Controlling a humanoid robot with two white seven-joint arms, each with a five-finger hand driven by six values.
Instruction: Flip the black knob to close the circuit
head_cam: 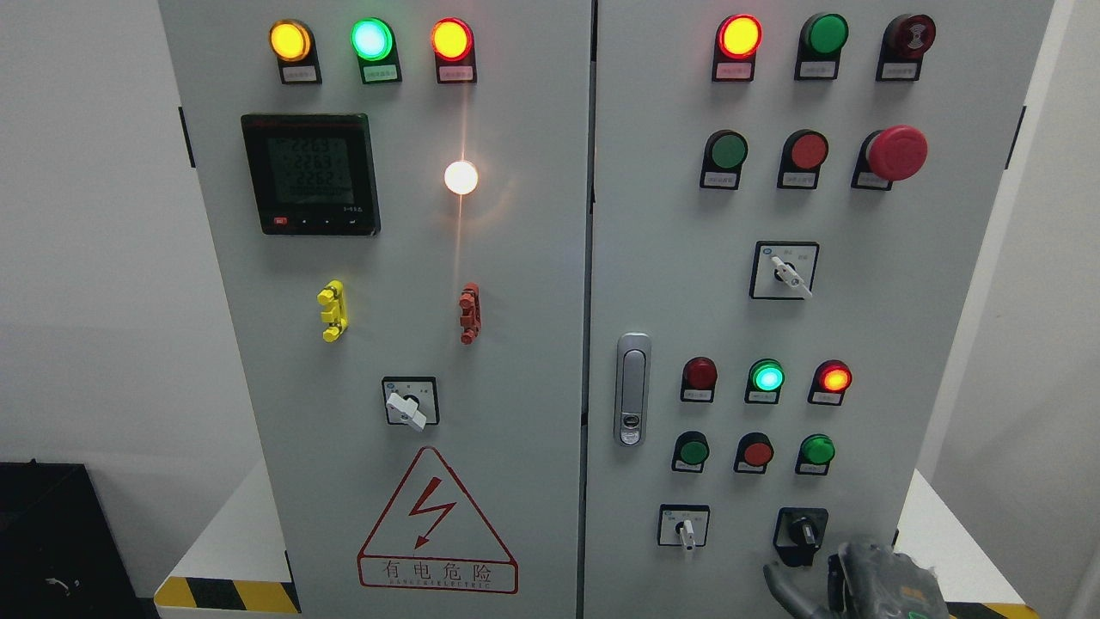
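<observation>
The black knob sits on its black square plate at the lower right of the grey cabinet's right door. My right hand comes up from the bottom edge just below and right of the knob. One dark finger reaches up toward the plate without holding the knob. The fingers are spread and empty. My left hand is not in view.
A white selector switch sits left of the black knob. Red and green push buttons and lit indicator lamps are above. A red emergency stop is at the upper right. The door handle is at the middle.
</observation>
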